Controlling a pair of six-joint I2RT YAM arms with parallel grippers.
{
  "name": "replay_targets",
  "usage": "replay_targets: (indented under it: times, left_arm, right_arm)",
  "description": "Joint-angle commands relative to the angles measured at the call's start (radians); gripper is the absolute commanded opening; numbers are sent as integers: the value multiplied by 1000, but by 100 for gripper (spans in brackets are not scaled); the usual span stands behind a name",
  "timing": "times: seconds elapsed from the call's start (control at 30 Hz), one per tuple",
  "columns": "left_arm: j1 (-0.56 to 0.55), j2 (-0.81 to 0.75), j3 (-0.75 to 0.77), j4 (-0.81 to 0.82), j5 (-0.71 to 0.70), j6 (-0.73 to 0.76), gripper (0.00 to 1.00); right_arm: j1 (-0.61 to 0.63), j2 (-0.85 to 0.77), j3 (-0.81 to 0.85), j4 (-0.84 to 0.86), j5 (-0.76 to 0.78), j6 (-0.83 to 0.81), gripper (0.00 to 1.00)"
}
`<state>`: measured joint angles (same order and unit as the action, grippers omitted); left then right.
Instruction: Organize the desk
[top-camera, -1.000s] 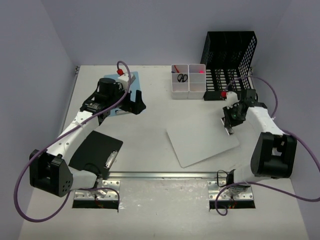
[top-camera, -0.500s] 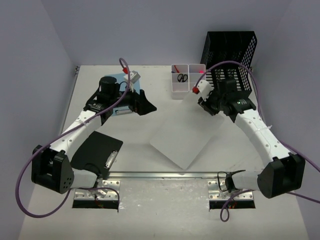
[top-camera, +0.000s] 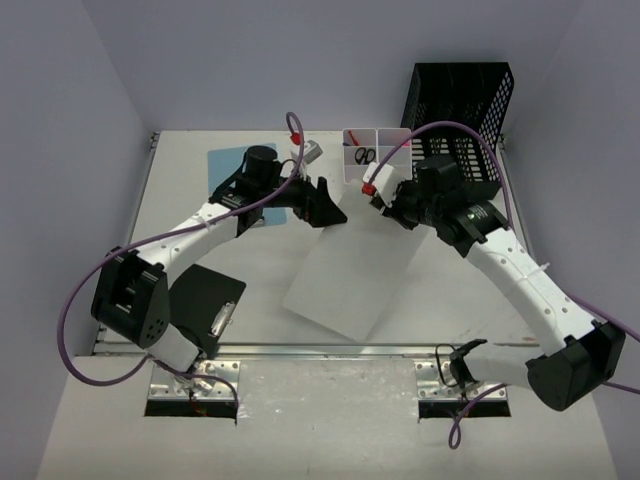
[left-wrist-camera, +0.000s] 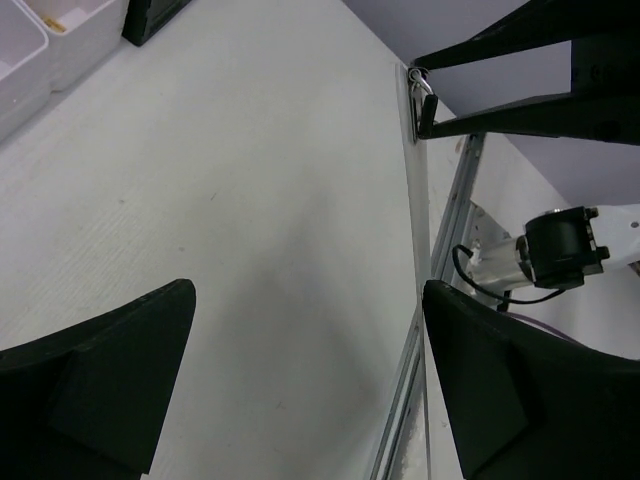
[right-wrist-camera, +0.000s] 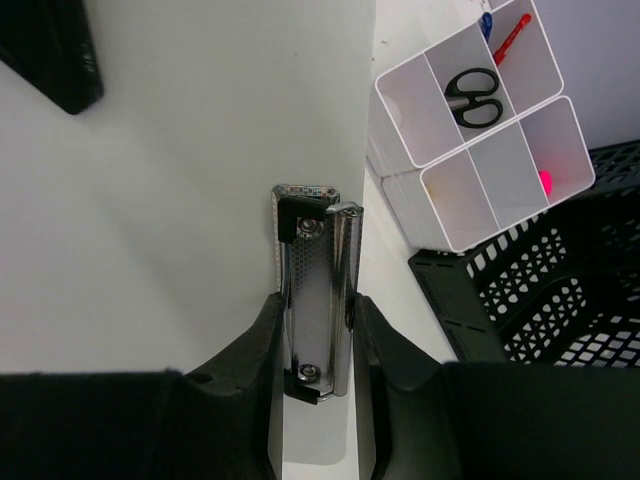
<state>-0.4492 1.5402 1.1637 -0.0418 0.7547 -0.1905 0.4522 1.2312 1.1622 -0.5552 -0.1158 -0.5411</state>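
Top view. The desk (top-camera: 480, 300) spans the frame under both arms, its metal rail (top-camera: 320, 350) along the near edge. The right gripper (top-camera: 385, 205) is clamped on the metal clip (right-wrist-camera: 318, 300) of a white clipboard (top-camera: 345, 280). A second ago this board lay right of centre. Now it has swung to mid-desk, its clip end just in front of the white bins (top-camera: 377, 135) holding scissors (top-camera: 365, 155). The left gripper (top-camera: 325, 205), jaws wide apart and holding nothing, has left the blue sheet (top-camera: 222, 160), now partly uncovered, and stands just beside the board's far left corner. The black clipboard (top-camera: 205, 295) and the mesh rack (top-camera: 460, 100) are unmoved.
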Motion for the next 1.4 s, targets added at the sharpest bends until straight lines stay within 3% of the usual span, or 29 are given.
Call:
replay_targets:
  times: [0.0,0.27,0.7,0.87,0.97,1.0,1.03,1.07,1.17,1.27,1.3,1.33,1.37]
  left_arm:
    - [1,21,50,172,78,-90,94]
    - [-20,72,56,353,178,-265,87]
    - [-48,126,94,309,135,-256,70]
    - [-49,132,94,306,136,-259,49]
    - [-49,136,94,315,149,-267,27]
    - [-48,136,94,318,153,-270,12]
    - [-48,138,94,318,153,-274,5]
    - [-49,138,91,316,152,-282,0]
    - [-45,133,77,321,159,-287,0]
    - [-34,112,35,368,199,-305,0]
    - [-29,103,19,381,205,-306,0]
    - [-19,94,4,407,209,-308,0]
    - [-11,84,-22,416,210,-303,0]
  right_arm:
    - [25,-36,50,25,-28,1,1]
    - [83,-35,45,24,-13,-19,1]
    - [146,-6,100,12,8,-22,1]
    - [158,-6,103,5,2,-20,1]
    - [160,-12,99,-2,-7,-16,1]
    - [158,-13,99,-3,-10,-14,1]
    - [160,-13,97,-3,-8,-8,3]
    - [160,-13,97,-3,-7,-5,7]
    - [160,-16,90,3,4,7,14]
    - [158,-21,77,3,7,24,38]
    - [157,-24,77,1,7,38,49]
    - [151,-25,79,0,11,47,67]
    - [143,-29,83,-2,7,59,72]
